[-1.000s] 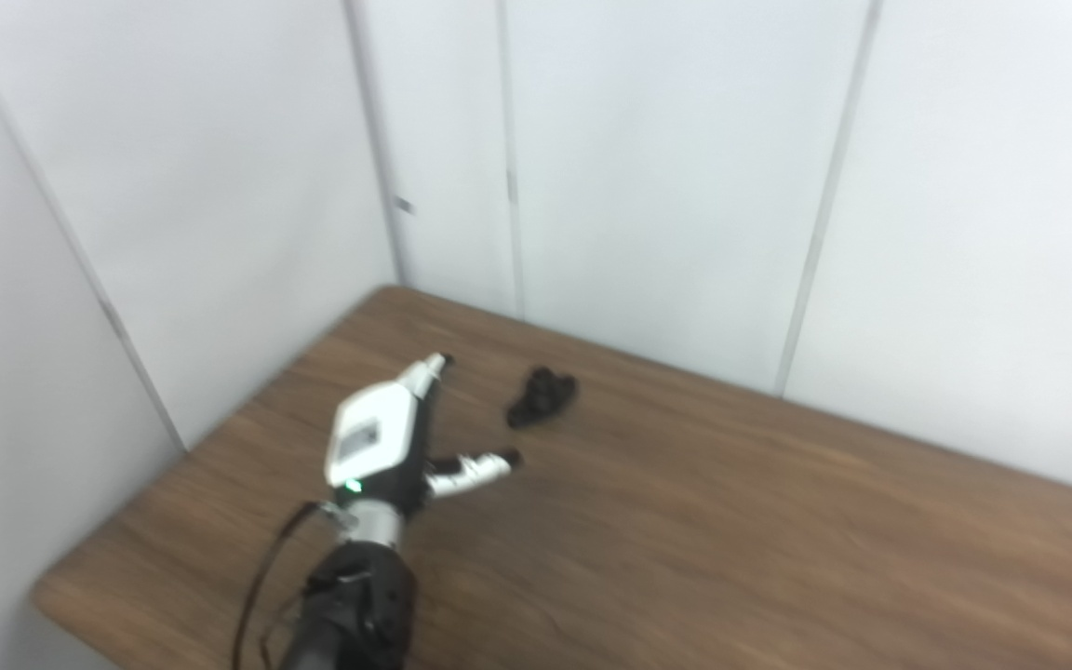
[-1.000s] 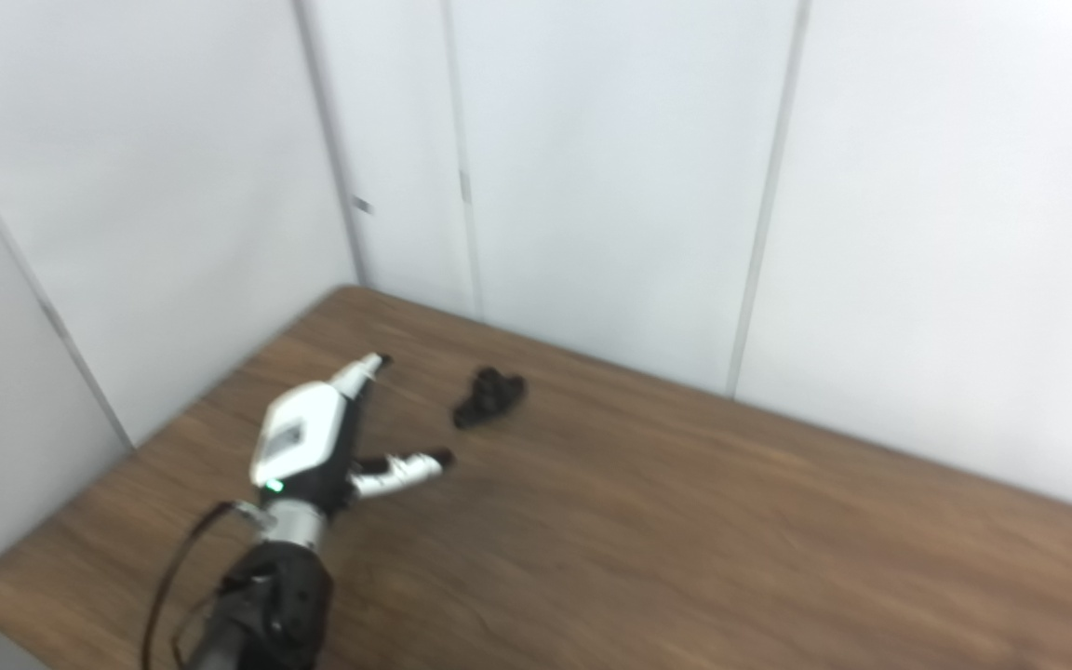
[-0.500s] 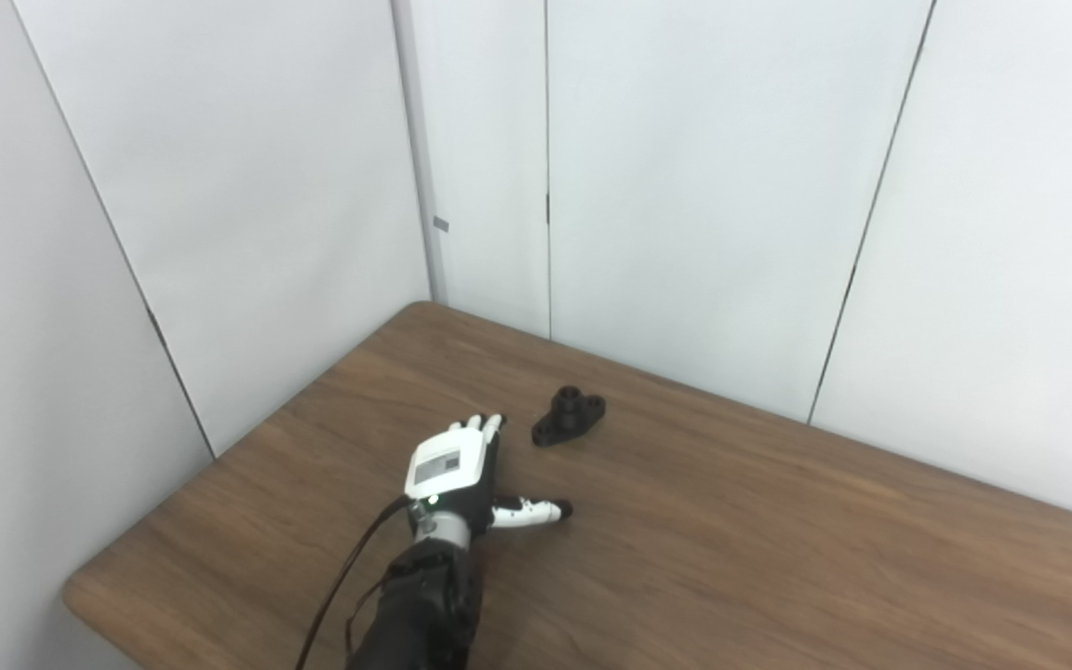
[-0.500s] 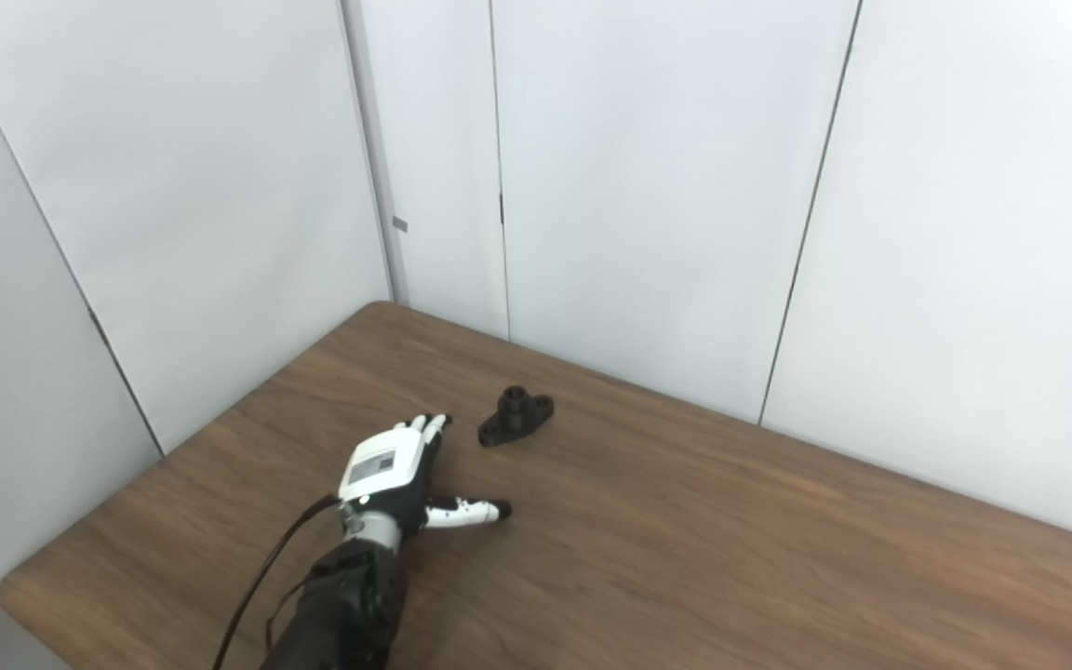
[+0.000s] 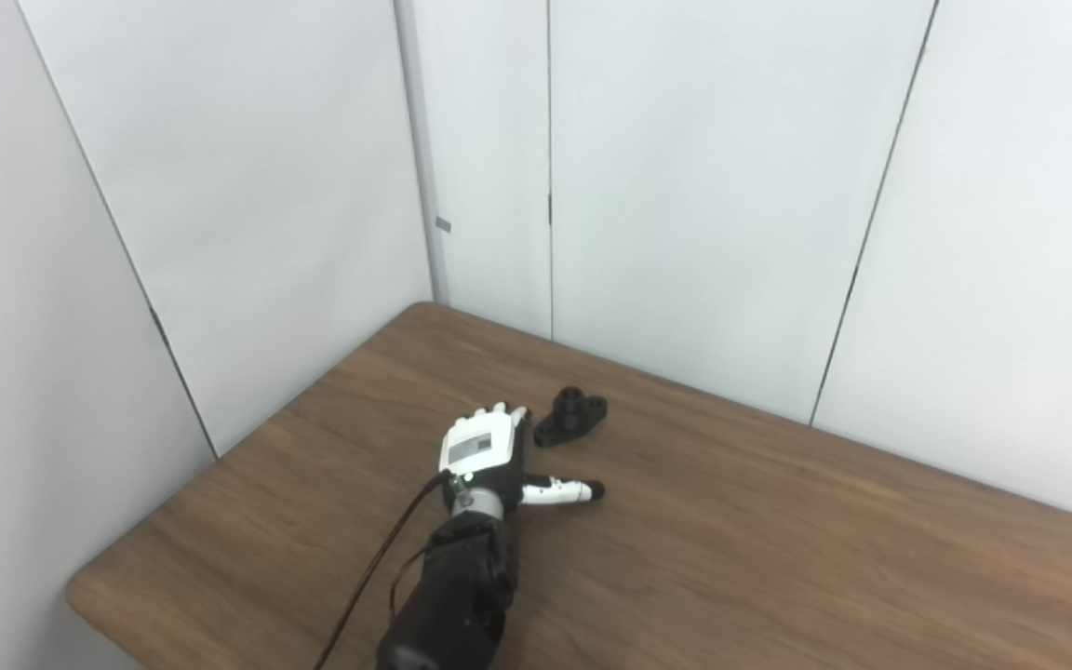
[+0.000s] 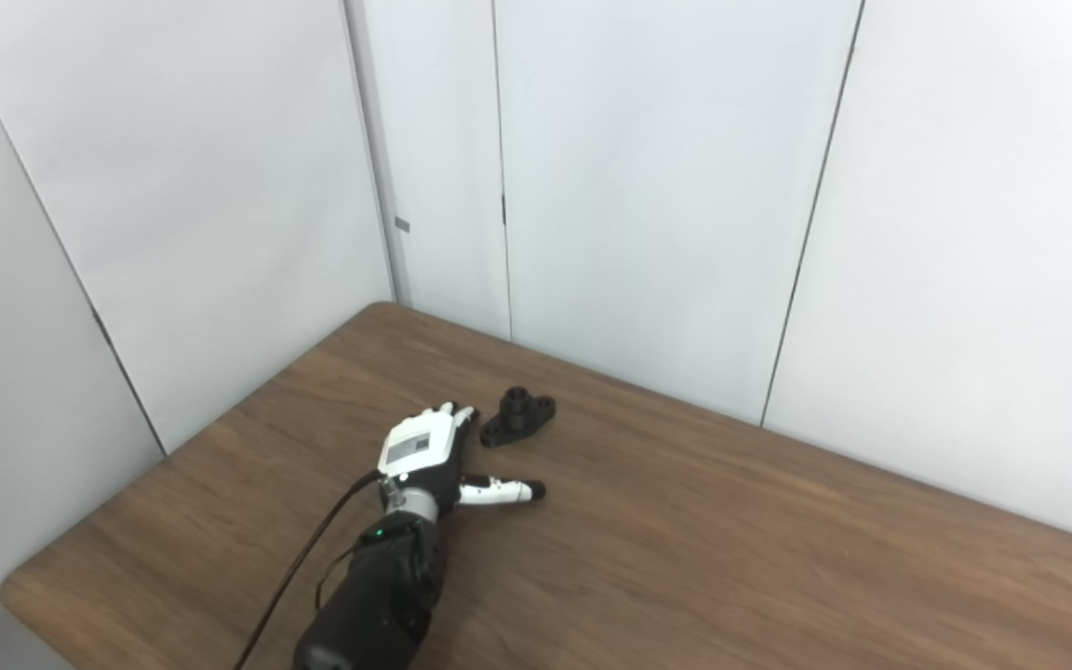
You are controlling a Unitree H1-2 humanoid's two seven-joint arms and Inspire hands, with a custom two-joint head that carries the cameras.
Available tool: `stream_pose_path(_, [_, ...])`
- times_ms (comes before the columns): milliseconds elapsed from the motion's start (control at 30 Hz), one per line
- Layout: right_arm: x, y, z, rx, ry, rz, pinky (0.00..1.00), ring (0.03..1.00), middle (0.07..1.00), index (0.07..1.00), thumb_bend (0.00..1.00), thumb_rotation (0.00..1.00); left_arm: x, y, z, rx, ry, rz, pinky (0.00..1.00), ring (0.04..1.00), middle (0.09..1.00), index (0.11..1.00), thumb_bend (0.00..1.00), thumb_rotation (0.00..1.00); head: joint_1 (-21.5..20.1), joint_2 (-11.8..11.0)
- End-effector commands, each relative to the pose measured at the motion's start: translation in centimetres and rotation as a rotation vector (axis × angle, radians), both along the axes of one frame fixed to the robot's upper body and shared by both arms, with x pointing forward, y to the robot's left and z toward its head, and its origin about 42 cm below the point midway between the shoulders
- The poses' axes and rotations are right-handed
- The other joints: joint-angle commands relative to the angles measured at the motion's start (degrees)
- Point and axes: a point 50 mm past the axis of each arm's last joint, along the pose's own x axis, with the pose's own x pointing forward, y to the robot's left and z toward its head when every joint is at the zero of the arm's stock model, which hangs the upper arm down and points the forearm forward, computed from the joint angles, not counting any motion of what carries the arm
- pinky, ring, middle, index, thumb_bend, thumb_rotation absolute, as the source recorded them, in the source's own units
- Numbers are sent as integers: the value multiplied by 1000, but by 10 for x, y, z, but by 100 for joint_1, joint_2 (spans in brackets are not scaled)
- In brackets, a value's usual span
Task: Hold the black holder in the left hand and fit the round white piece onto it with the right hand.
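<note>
Since black holder [image 5: 570,416] lies flat on counter [image 5: 778,558] near back-left corner, your left hand [image 5: 485,451] sits just beside it, fingers spread, thumb out to side, holding nothing; looks set for pinch approx. at raised collar. Holder: matte black, oval flange w/ holes at ends, short round boss in middle. Counter: dark wood-grain, smooth. Round white piece and right hand not in view.

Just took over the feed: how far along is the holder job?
Nothing is finished yet. The open left hand reaches beside the small black flanged holder, which lies ungrasped on the brown wooden table. Left: grasping it, then fitting the round white piece; neither that nor the right hand is in view.
</note>
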Motion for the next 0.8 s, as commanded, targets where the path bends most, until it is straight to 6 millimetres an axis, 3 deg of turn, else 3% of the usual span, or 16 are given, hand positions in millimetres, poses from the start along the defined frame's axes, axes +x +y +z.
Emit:
stream_pose_path(0, [-8, 1, -1, -1, 10, -4, 820, 851, 894, 959, 582, 953, 17, -4, 13, -5, -59, -2, 1000, 1000, 1000, 905, 939, 532, -45, -2])
stream_pose_path(367, [-24, 5, 3, -10, 8, -22, 794, 850, 903, 951, 580, 964, 32, 0, 11, -47, -128, 28, 1000, 1000, 1000, 870, 911, 465, -260, 30])
stream_pose_path(533, [-27, 5, 5, -12, 5, -29, 777, 838, 895, 935, 580, 962, 38, 4, 11, -48, -142, 55, 1000, 997, 990, 835, 886, 382, -309, 75])
stream_pose_path(767, [-29, 7, 7, -21, 9, -35, 757, 832, 893, 925, 593, 959, 35, 8, 12, -44, -153, 69, 1000, 971, 969, 798, 885, 377, -386, 108])
